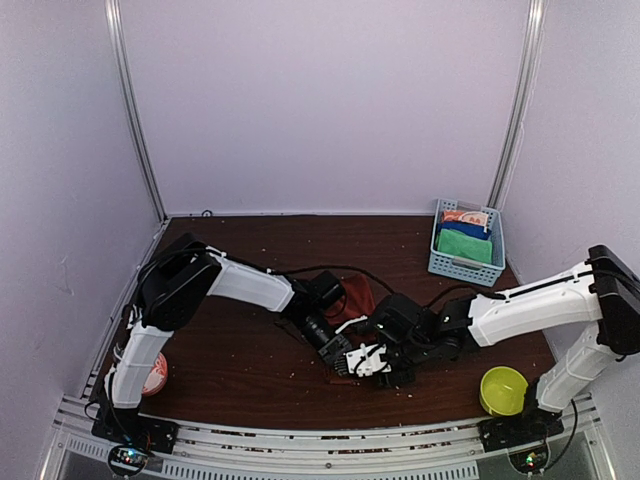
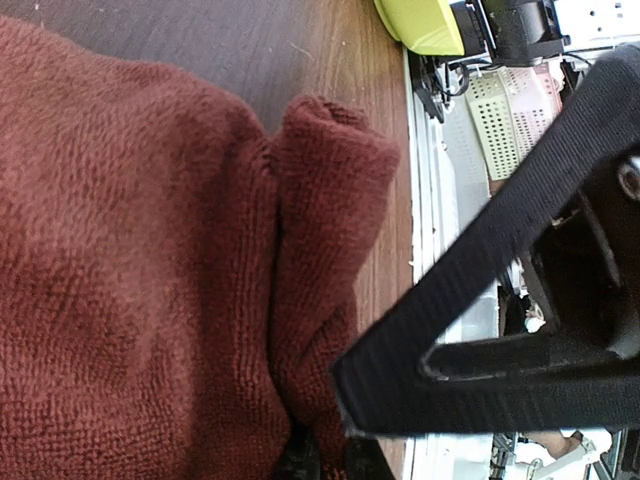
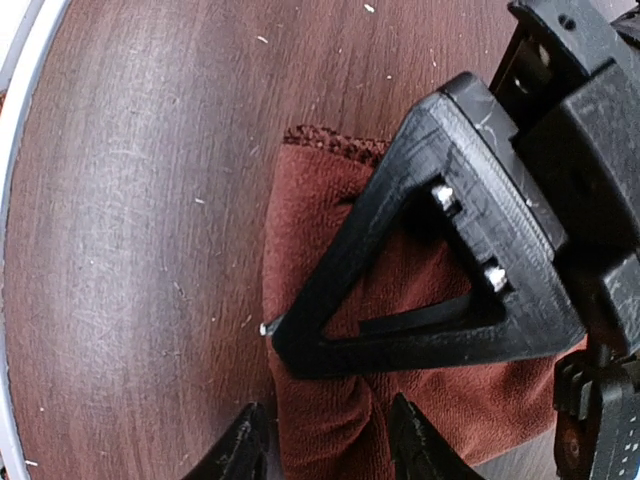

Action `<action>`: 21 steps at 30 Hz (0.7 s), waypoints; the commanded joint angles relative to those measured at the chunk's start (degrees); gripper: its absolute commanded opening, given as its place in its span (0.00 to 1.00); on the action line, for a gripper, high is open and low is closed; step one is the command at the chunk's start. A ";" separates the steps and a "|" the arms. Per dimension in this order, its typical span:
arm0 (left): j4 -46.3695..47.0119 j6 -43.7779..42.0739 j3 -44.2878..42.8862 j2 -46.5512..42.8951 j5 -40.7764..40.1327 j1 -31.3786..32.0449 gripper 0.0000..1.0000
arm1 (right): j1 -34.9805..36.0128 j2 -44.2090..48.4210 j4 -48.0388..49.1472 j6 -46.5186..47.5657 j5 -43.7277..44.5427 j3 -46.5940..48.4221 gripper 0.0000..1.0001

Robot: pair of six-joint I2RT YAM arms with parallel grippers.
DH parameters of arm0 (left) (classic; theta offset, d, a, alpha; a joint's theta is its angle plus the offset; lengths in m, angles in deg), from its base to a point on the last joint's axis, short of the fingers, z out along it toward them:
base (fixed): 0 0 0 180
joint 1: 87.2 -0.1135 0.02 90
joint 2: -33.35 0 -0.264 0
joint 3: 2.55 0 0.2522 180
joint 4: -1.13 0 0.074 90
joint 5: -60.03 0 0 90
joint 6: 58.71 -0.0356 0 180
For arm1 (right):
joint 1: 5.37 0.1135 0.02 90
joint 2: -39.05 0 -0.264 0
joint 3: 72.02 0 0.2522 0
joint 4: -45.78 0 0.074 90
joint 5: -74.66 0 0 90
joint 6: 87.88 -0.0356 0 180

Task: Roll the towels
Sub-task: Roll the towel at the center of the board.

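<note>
At the near left of the bench [image 1: 240,360] a small red-and-white round thing [image 1: 157,376] lay half hidden behind the left arm, well apart from the work. The left tool [image 1: 338,358] reached in to the middle of the bench, its jaws together and seemingly pinching a raised fold of the rust-red towel [image 2: 130,250], which lay bunched there with only a first narrow turn formed along one edge. Just to its right, the right tool [image 3: 328,445] met it from the other side, its two fingers [image 3: 245,450] apart on either side of the same cloth, not yet clamped on the bundle. The rolling seemed barely begun. To do it well, the two tools would likely need to hold the turned edge level at both ends and carry it over the flat cloth together; pulling unevenly could skew the roll or let the soft terry slip out. Crowded so closely, they also risked knocking each other. At the far right the green towel [image 1: 465,245] sat in a blue basket [image 1: 440,264], and a yellow-green bowl [image 1: 503,390] stood at the near right.
</note>
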 commanded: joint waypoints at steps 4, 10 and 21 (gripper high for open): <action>-3.76 -1.59 1.92 2.50 -6.57 0.21 0.06 | 0.32 -5.46 0.83 0.69 1.18 0.42 0.41; -4.12 -1.77 3.46 0.43 -8.26 0.10 0.07 | 0.21 -7.34 -0.80 -0.28 -0.71 0.48 0.18; 4.07 2.90 19.96 -25.62 -34.36 -4.09 0.43 | -1.28 -12.12 -19.72 -2.80 -22.73 11.00 0.03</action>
